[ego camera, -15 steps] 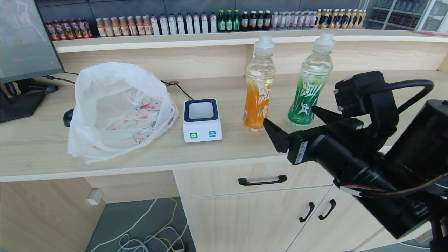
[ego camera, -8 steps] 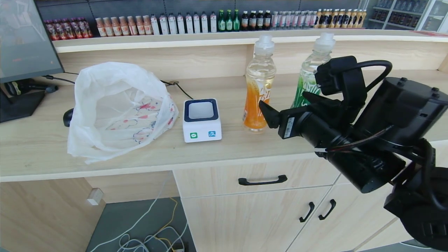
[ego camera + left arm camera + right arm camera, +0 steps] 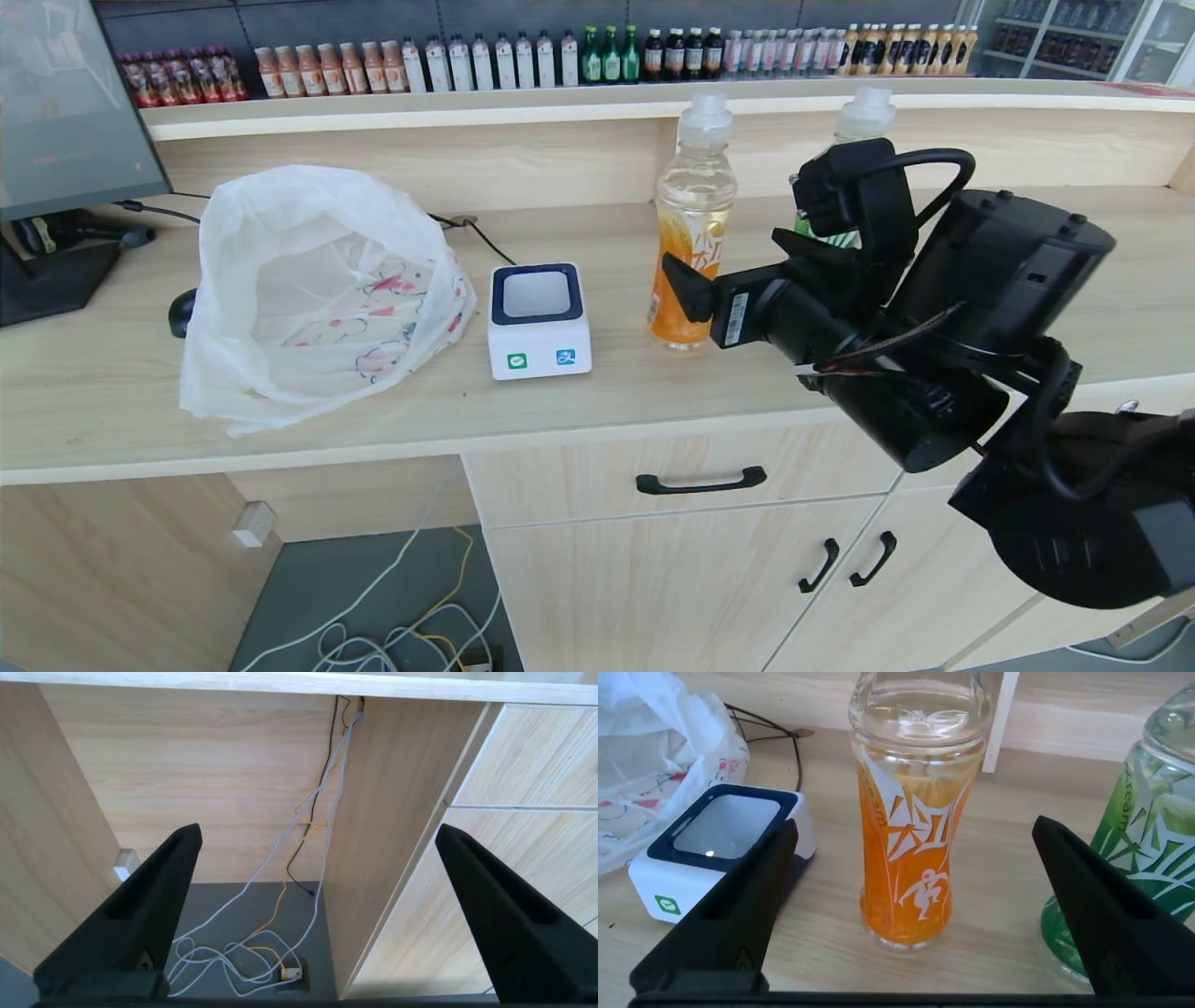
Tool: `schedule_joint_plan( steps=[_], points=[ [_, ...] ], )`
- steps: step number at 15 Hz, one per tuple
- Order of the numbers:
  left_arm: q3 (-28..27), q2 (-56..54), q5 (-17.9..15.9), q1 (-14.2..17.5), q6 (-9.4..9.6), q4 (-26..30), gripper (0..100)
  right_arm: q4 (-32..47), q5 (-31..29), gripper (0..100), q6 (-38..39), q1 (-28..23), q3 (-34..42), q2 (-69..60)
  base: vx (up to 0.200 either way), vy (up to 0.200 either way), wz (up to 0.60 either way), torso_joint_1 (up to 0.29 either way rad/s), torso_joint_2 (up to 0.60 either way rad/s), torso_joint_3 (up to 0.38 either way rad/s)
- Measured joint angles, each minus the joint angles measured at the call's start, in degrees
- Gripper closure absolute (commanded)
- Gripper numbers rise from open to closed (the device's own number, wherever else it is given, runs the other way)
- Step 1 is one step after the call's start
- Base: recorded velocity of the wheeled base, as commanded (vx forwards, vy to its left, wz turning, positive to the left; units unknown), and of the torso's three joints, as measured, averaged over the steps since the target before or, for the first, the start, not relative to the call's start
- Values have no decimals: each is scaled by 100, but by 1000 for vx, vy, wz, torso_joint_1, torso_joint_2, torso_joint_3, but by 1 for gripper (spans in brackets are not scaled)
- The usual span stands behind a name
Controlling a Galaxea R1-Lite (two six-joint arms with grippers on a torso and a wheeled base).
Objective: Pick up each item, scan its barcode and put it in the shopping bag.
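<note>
My right hand point(image 3: 724, 254) hovers with fingers spread, just before the orange bottle point(image 3: 686, 215) standing upright on the bench point(image 3: 112, 373); the green bottle point(image 3: 865, 112) stands beside it, the scanner point(image 3: 539, 319) and open shopping bag point(image 3: 317, 289) to my left.

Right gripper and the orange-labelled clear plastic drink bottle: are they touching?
Apart. The right wrist view shows the orange-labelled clear plastic drink bottle standing between the open fingers of the right gripper, with bare wooden counter visible on both sides.
</note>
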Motion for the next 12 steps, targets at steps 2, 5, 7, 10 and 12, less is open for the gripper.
schedule_joint_plan(
  steps=[2, 5, 7, 10, 12],
  points=[
    [0, 0, 0, 0, 2, 2, 0, 5, 95, 0, 0, -52, -52, 96, 0, 0, 0, 0, 0, 0],
    [0, 0, 0, 0, 0, 0, 0, 6, 196, 0, 0, -93, -193, 216, 0, 0, 0, 0, 0, 0],
    [0, 0, 0, 0, 0, 0, 0, 61, 254, 0, 2, -118, -374, 304, 0, 0, 0, 0, 0, 0],
    [0, 0, 0, -2, 2, 0, 0, 318, 347, 0, 2, -201, -673, 423, 0, 0, 0, 0, 0, 0],
    [0, 0, 0, 0, 0, 0, 0, 362, 479, 0, 2, -289, -778, 486, 0, 0, 0, 0, 0, 0]
  ],
)
